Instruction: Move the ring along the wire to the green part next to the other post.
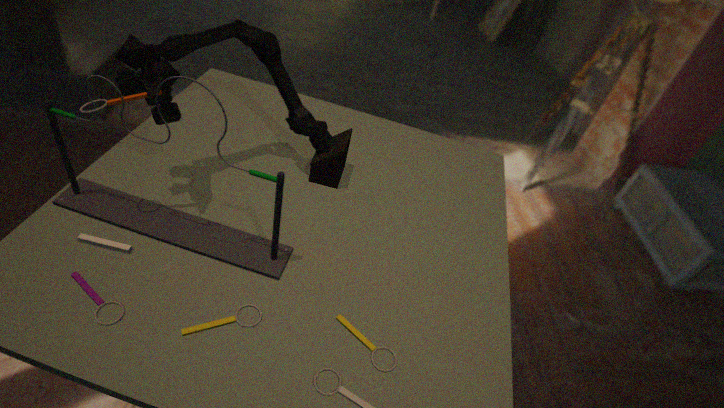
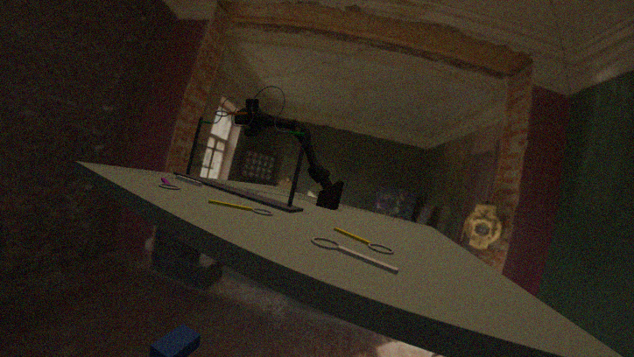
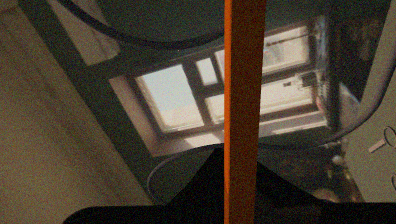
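With its end effector (image 1: 153, 94) (image 2: 242, 115) pinched nearly shut on the orange handle (image 1: 126, 98) (image 2: 238, 113) (image 3: 243, 110), the robot has the ring (image 1: 94, 101) (image 2: 228, 113) near the left-hand post (image 1: 64, 152) (image 2: 193, 148) in the top view, the release still undone.

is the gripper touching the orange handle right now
Touching: the wrist view shows the orange handle clamped between the fingers of the gripper.

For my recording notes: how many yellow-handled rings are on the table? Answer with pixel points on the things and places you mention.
2. One (image 1: 208, 325) (image 2: 230, 205) lies nearer the long base (image 1: 172, 228) (image 2: 239, 192); the other (image 1: 356, 332) (image 2: 351, 235) lies beside the ring with the pale handle (image 1: 356, 397) (image 2: 368, 258).
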`<state>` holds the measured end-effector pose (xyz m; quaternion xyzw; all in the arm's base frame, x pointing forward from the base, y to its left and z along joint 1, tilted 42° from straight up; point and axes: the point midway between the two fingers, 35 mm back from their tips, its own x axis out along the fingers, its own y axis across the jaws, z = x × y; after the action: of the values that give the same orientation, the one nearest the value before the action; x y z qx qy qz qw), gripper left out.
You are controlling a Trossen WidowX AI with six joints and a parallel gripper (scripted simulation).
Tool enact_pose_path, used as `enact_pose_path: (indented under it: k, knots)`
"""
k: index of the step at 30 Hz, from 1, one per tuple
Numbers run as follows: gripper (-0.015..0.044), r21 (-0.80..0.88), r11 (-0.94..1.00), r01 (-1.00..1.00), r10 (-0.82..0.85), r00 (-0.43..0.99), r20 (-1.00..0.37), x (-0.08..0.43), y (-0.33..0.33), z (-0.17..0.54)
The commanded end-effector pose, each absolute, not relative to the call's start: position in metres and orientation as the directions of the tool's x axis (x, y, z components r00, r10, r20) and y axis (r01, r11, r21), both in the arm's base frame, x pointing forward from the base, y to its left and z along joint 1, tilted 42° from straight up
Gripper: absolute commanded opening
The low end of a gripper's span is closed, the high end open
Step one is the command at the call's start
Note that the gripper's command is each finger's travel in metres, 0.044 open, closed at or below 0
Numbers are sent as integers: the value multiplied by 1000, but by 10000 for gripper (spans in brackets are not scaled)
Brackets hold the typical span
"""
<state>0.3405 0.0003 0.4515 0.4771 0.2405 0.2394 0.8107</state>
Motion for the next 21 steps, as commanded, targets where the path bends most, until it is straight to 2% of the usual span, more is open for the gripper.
enact_pose_path:
  k: [1, 10, 21]
  knots:
    - [-150, 899, 405, -166, 630, 763, -143, 338, 5, 460]
    - [-150, 908, 386, -161, 634, 762, -134, 337, 8, 470]
    - [-150, 862, 475, -177, 613, 769, -180, 337, 6, 469]
